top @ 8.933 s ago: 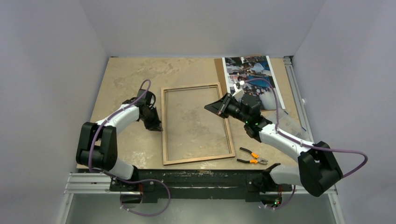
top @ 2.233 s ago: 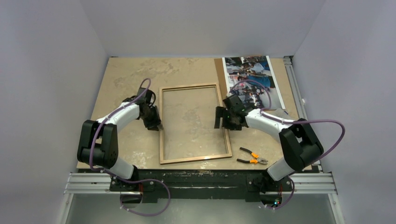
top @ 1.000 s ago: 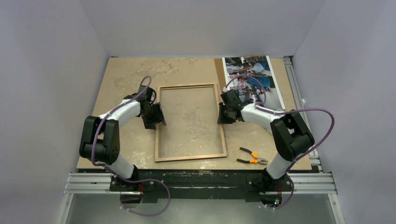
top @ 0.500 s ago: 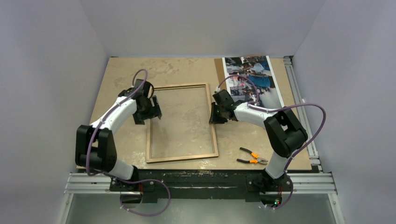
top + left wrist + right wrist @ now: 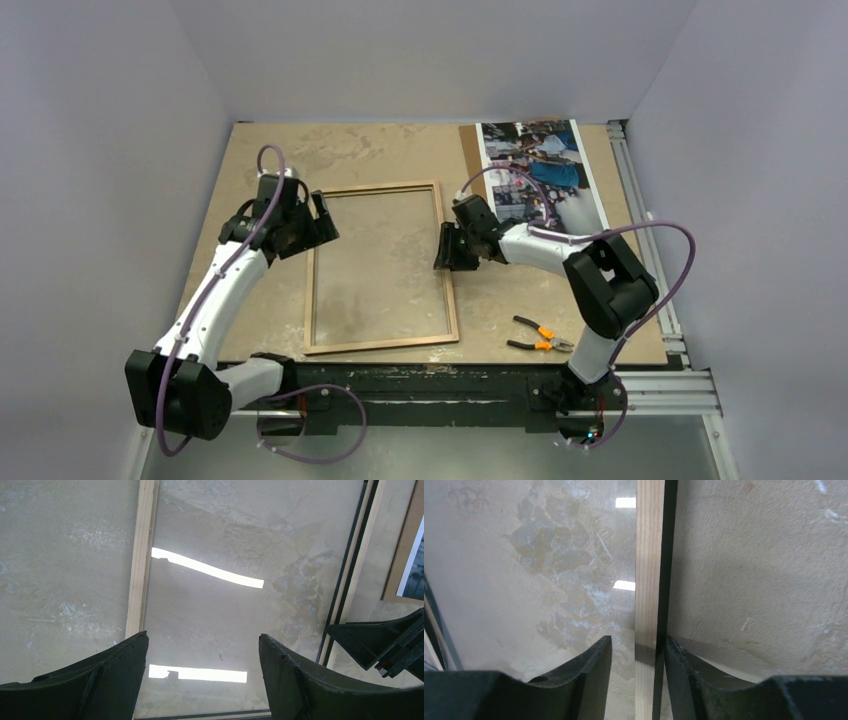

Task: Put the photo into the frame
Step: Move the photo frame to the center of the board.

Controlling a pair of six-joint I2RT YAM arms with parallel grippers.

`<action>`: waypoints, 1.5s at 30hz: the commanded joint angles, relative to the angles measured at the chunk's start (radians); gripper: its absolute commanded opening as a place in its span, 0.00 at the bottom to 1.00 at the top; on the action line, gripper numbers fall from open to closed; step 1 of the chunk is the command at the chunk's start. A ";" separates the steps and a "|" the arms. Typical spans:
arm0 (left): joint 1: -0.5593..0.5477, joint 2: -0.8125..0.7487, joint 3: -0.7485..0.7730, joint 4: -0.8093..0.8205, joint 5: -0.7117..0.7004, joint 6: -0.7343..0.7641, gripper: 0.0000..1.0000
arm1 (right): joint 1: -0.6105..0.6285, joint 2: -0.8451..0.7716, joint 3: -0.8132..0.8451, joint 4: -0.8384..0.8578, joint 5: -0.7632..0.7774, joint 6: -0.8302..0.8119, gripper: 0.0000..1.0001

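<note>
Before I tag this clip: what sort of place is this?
Probably a lab robot cell: plain grey enclosure walls, a mottled tan tabletop on silver aluminium rails, and white-and-black left arm, right arm.

The frame (image 5: 311,290) shows pale bare wood around a glossy pane (image 5: 200,610), on a matt mottled table (image 5: 270,160)

Count: one frame (image 5: 381,344); one photo (image 5: 545,170) and one brown backing board (image 5: 469,150), both right of the frame's far end; one pair of pliers (image 5: 541,336), right of its near end.

Left claw (image 5: 202,638) spread wide; right claw (image 5: 638,640) narrowly parted.
</note>
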 commanded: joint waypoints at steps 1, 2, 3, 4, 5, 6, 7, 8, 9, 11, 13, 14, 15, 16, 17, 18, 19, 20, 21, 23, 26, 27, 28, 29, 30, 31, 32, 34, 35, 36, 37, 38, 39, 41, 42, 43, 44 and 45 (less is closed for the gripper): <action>-0.002 -0.020 -0.035 0.056 0.033 -0.008 0.78 | 0.010 -0.053 -0.040 0.062 -0.078 0.053 0.44; -0.001 -0.017 -0.037 0.055 0.032 -0.009 0.79 | 0.010 -0.057 -0.054 0.071 -0.085 0.061 0.45; 0.000 -0.008 -0.038 0.047 0.021 -0.010 0.78 | 0.010 -0.061 -0.058 0.072 -0.085 0.063 0.46; 0.002 0.004 -0.037 0.034 0.009 -0.012 0.78 | 0.009 -0.065 -0.066 0.071 -0.083 0.063 0.47; 0.005 0.020 -0.035 0.022 0.000 -0.014 0.77 | 0.010 -0.069 -0.069 0.069 -0.079 0.061 0.47; 0.009 0.037 -0.033 0.010 -0.009 -0.016 0.77 | 0.009 -0.074 -0.072 0.064 -0.075 0.058 0.48; 0.014 0.057 -0.032 0.000 -0.020 -0.020 0.76 | 0.010 -0.078 -0.076 0.060 -0.073 0.056 0.49; 0.020 0.088 -0.030 -0.014 -0.029 -0.023 0.75 | 0.010 -0.081 -0.079 0.057 -0.072 0.056 0.49; 0.027 0.112 -0.028 -0.026 -0.035 -0.027 0.74 | 0.010 -0.084 -0.083 0.054 -0.070 0.056 0.50; 0.044 0.169 -0.025 -0.047 -0.039 -0.031 0.71 | 0.010 -0.089 -0.091 0.052 -0.068 0.059 0.50; 0.059 0.224 -0.025 -0.051 -0.020 -0.030 0.70 | 0.010 -0.089 -0.101 0.053 -0.069 0.064 0.49; 0.067 0.255 -0.025 -0.048 -0.010 -0.030 0.70 | 0.010 -0.089 -0.107 0.058 -0.074 0.067 0.49; 0.073 0.281 -0.028 -0.042 -0.001 -0.032 0.69 | 0.010 -0.088 -0.113 0.064 -0.079 0.071 0.49; 0.080 0.311 -0.028 -0.036 0.011 -0.032 0.69 | 0.010 -0.086 -0.119 0.069 -0.085 0.073 0.49; 0.087 0.337 -0.027 -0.028 0.027 -0.032 0.69 | 0.010 -0.084 -0.125 0.074 -0.091 0.077 0.49; 0.093 0.364 -0.028 -0.017 0.033 -0.030 0.69 | 0.010 -0.085 -0.130 0.081 -0.098 0.082 0.49; 0.098 0.384 -0.028 -0.003 0.060 -0.028 0.68 | 0.010 -0.084 -0.135 0.089 -0.105 0.087 0.49; 0.101 0.405 -0.028 0.009 0.075 -0.025 0.68 | 0.010 -0.082 -0.139 0.104 -0.122 0.093 0.49; 0.102 0.425 -0.025 0.018 0.098 -0.025 0.68 | 0.009 -0.079 -0.147 0.129 -0.160 0.107 0.49; 0.104 0.438 -0.025 0.061 0.158 -0.023 0.68 | 0.008 -0.072 -0.146 0.151 -0.185 0.122 0.49; 0.104 0.466 0.006 0.105 0.223 -0.027 0.68 | 0.007 -0.050 -0.123 0.166 -0.210 0.134 0.49; 0.104 0.483 0.041 0.101 0.230 -0.025 0.68 | 0.005 -0.043 -0.110 0.164 -0.214 0.134 0.49; 0.104 0.498 0.070 0.082 0.230 -0.021 0.68 | 0.001 -0.035 -0.096 0.159 -0.215 0.130 0.49; 0.104 0.513 0.101 0.071 0.226 -0.017 0.68 | -0.002 -0.028 -0.082 0.151 -0.216 0.126 0.49; 0.104 0.521 0.126 0.060 0.221 -0.015 0.68 | -0.009 -0.021 -0.069 0.151 -0.219 0.124 0.49; 0.106 0.530 0.150 0.054 0.219 -0.014 0.68 | -0.018 -0.011 -0.057 0.150 -0.224 0.122 0.49; 0.107 0.537 0.172 0.047 0.221 -0.011 0.68 | -0.024 -0.005 -0.044 0.151 -0.231 0.122 0.49; 0.107 0.546 0.201 0.039 0.221 -0.008 0.68 | -0.035 0.007 -0.018 0.150 -0.241 0.121 0.49; 0.107 0.548 0.209 0.036 0.220 -0.005 0.68 | -0.037 0.013 -0.006 0.148 -0.243 0.120 0.50; 0.107 0.550 0.214 0.031 0.216 -0.005 0.68 | -0.039 0.018 0.004 0.146 -0.242 0.119 0.50; 0.107 0.550 0.215 0.027 0.211 -0.001 0.68 | -0.040 0.020 0.011 0.142 -0.239 0.119 0.50; 0.107 0.547 0.214 0.022 0.202 0.002 0.68 | -0.041 0.022 0.017 0.139 -0.235 0.117 0.50; 0.108 0.538 0.207 0.021 0.195 0.005 0.68 | -0.041 0.022 0.021 0.129 -0.226 0.111 0.50; 0.107 0.505 0.177 0.034 0.191 0.014 0.69 | -0.042 0.011 0.024 0.106 -0.196 0.089 0.51; 0.107 0.471 0.154 0.047 0.196 0.018 0.70 | -0.041 0.002 0.024 0.089 -0.175 0.076 0.53; 0.107 0.441 0.122 0.061 0.203 0.019 0.71 | -0.041 -0.015 0.024 0.069 -0.153 0.066 0.55; 0.108 0.409 0.098 0.082 0.215 0.020 0.72 | -0.041 -0.028 0.024 0.045 -0.129 0.053 0.57; 0.107 0.378 0.071 0.101 0.232 0.020 0.72 | -0.042 -0.041 0.026 0.022 -0.107 0.042 0.59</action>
